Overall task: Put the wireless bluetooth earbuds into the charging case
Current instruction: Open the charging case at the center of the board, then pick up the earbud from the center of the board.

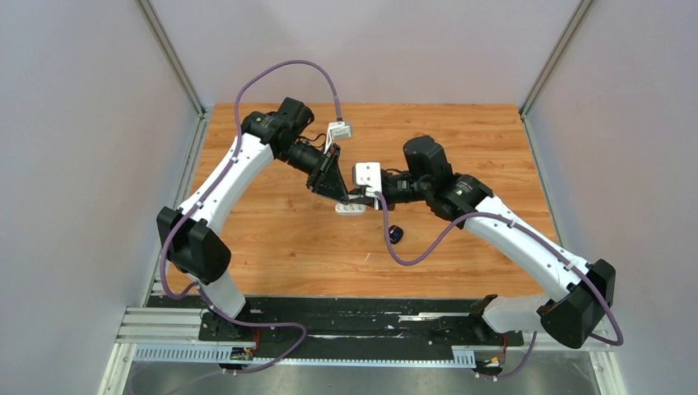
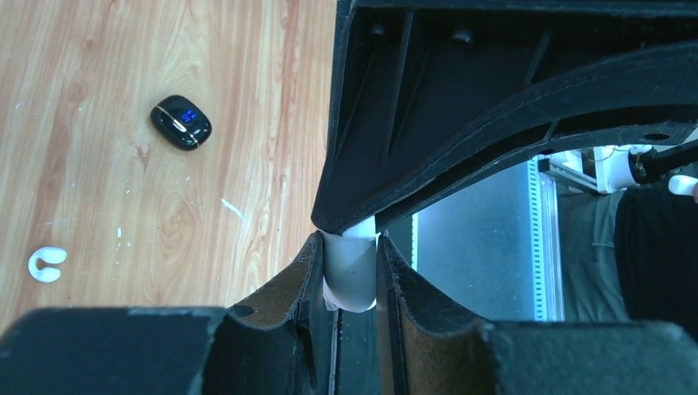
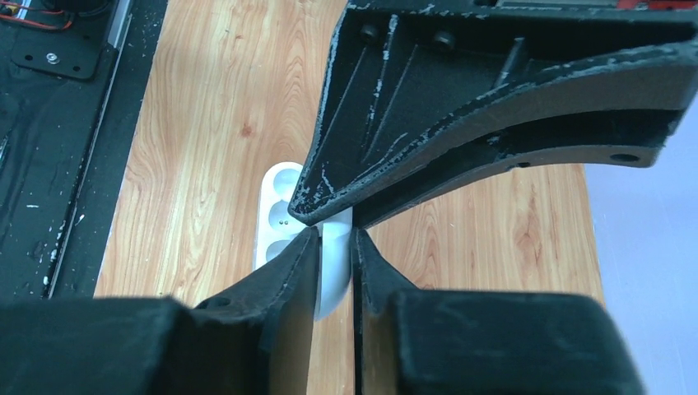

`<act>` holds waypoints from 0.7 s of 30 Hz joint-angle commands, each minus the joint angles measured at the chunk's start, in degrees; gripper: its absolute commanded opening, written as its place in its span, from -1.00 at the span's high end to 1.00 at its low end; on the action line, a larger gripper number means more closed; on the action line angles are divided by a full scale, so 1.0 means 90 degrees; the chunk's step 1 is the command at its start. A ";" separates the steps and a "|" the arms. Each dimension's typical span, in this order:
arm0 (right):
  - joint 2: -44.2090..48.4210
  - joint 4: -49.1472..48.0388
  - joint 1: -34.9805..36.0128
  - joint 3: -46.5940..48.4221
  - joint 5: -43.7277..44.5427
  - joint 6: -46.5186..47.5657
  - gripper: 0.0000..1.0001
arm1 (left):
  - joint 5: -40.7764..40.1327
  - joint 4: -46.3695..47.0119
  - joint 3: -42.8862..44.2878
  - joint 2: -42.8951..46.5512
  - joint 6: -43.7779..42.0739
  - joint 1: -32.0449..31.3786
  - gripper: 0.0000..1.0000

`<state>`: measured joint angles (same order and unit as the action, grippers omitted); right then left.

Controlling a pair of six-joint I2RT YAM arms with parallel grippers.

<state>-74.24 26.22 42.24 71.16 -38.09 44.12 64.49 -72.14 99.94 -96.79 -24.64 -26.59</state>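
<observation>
At mid-table, right pincer (image 3: 334, 234) and left pincer both pinch seemingly an earbud above the open charging case (image 3: 276, 206), needing alignment over a socket.

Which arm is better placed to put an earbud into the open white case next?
Left, probably. The left fingers pinch a small white piece, likely an earbud, close to the white case. The right fingers grip that same piece, so they seem busy handing it over.

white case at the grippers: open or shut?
Open. The right wrist view shows the white case with its earbud wells exposed, and the wells in view look empty.
</observation>
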 commanded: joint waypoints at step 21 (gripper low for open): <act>-0.0107 0.0420 -0.2215 0.0435 -0.0310 -0.3264 0.22 | -0.1210 0.1519 -0.0979 0.1222 0.0158 0.0677 1.00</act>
<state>-69.58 28.58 26.46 77.56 -38.24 22.83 55.48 -63.29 93.49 -91.46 -22.83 -21.32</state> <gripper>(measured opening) 0.387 0.309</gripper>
